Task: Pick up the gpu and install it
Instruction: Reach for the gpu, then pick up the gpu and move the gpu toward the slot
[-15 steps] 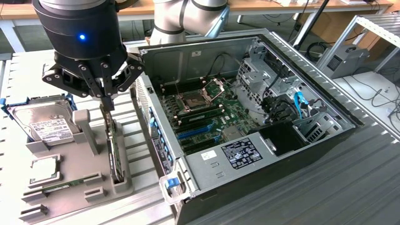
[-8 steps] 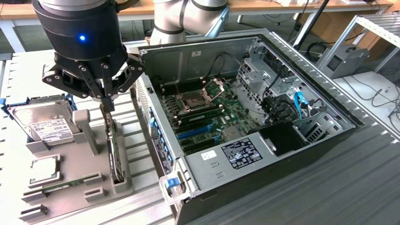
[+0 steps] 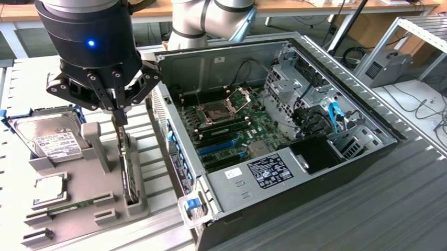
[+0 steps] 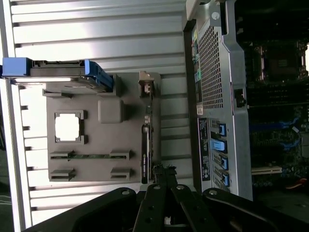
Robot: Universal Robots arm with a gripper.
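The gripper (image 3: 120, 119) hangs right over the gpu (image 3: 125, 172). Its fingers are pressed together. They sit at the card's top edge, but they do not pinch it.

The gpu stands on its thin edge in a slot of the grey holder (image 3: 77, 209), just beside the case (image 3: 231, 219). In the wrist view the gripper (image 4: 161, 170) is close to one end of the gpu (image 4: 145, 145).

To do this step well, the grip should probably be firm and straight on the card. The slot is tight, so a tilt could make the card catch on its walls. A hold near one end could make the card swing.

The holder and the case rest on a grey table (image 3: 391, 209) with long ridges. The case lies open with its blue slots (image 3: 216, 149) facing up. A hard drive (image 3: 50, 138) sits in the holder too. Behind are wooden desks (image 3: 293, 6), and cables (image 3: 426, 104) lie at the exterior view's right.
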